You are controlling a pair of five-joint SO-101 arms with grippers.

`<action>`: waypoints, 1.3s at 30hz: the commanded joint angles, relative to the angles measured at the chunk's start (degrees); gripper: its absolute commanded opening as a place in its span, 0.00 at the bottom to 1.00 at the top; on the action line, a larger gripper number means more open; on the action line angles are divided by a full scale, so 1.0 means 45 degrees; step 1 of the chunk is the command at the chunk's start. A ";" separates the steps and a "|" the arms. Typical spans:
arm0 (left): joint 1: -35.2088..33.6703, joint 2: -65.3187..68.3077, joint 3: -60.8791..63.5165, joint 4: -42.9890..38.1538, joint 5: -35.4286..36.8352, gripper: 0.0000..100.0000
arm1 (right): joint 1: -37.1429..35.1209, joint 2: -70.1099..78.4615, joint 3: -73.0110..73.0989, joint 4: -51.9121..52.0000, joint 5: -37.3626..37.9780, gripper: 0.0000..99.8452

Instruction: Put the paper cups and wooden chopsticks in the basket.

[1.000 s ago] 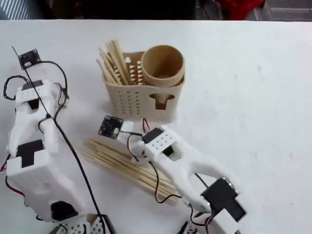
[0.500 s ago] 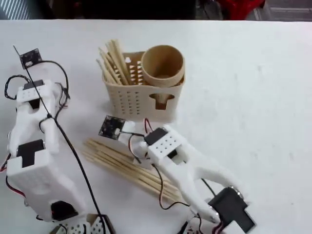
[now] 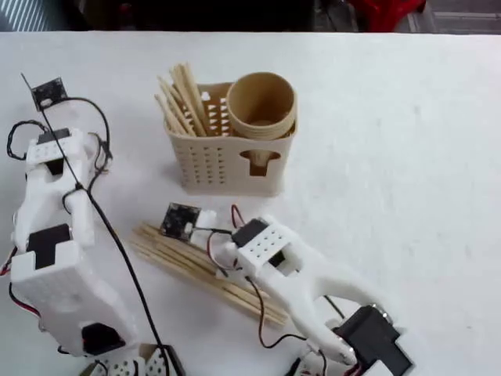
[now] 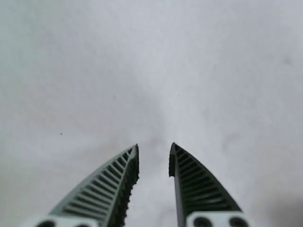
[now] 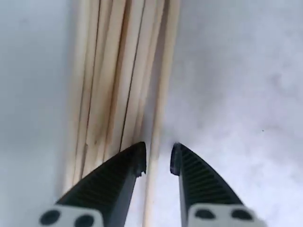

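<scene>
A cream slotted basket stands at mid-table, holding stacked paper cups and several wooden chopsticks on end. A loose bundle of chopsticks lies flat on the table in front of the basket. The right arm hangs over the bundle's middle. In its wrist view the right gripper is narrowly open, low over the bundle, with one edge stick running between its fingertips. The left arm sits at the table's left side. Its gripper is slightly open over bare table.
The white table spreads wide to the right of the basket and behind it. Black cables trail from the left arm toward the front edge, close to the bundle's left end. A dark edge runs along the far side.
The right arm has drawn back from the basket toward the table's front edge and now sits over the loose chopsticks. The left arm, basket and cups have not moved.
</scene>
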 commanded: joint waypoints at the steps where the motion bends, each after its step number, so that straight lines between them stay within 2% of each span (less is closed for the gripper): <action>1: 0.0107 -0.0088 -0.0059 -0.0176 -0.0156 0.12 | 0.0107 -0.0420 0.0020 -0.0420 0.0195 0.10; 8: 0.0107 -0.0088 -0.0059 -0.0117 -0.0156 0.12 | 0.0987 0.0928 -0.0606 -0.1084 0.0195 0.10; 12: 0.0107 -0.0088 -0.0059 -0.0117 -0.0156 0.12 | 0.1143 0.1788 -0.1309 -0.1006 0.0176 0.01; 15: 0.0107 -0.0088 -0.0059 -0.0117 -0.0156 0.12 | 0.1495 0.1514 -0.1328 -0.0967 0.0137 0.01; 21: 0.0107 -0.0088 -0.0059 -0.0195 -0.0156 0.12 | 0.2647 -0.1768 -0.0860 0.0107 0.0020 0.02; 26: 0.0107 -0.0088 -0.0078 -0.0195 -0.0156 0.12 | 0.2686 -0.5773 0.0879 0.0186 0.0020 0.02; 29: 0.0107 -0.0088 -0.0078 -0.0195 -0.0156 0.12 | 0.2706 -0.8313 0.1270 0.0791 -0.0684 0.02; 34: 0.0107 -0.0088 -0.0078 -0.0195 -0.0156 0.12 | 0.2354 -1.1614 0.0469 0.1534 -0.1700 0.02; 39: 0.0107 -0.0088 -0.0078 -0.0195 -0.0156 0.12 | 0.2295 -1.1712 -0.2208 0.0635 -0.3009 0.02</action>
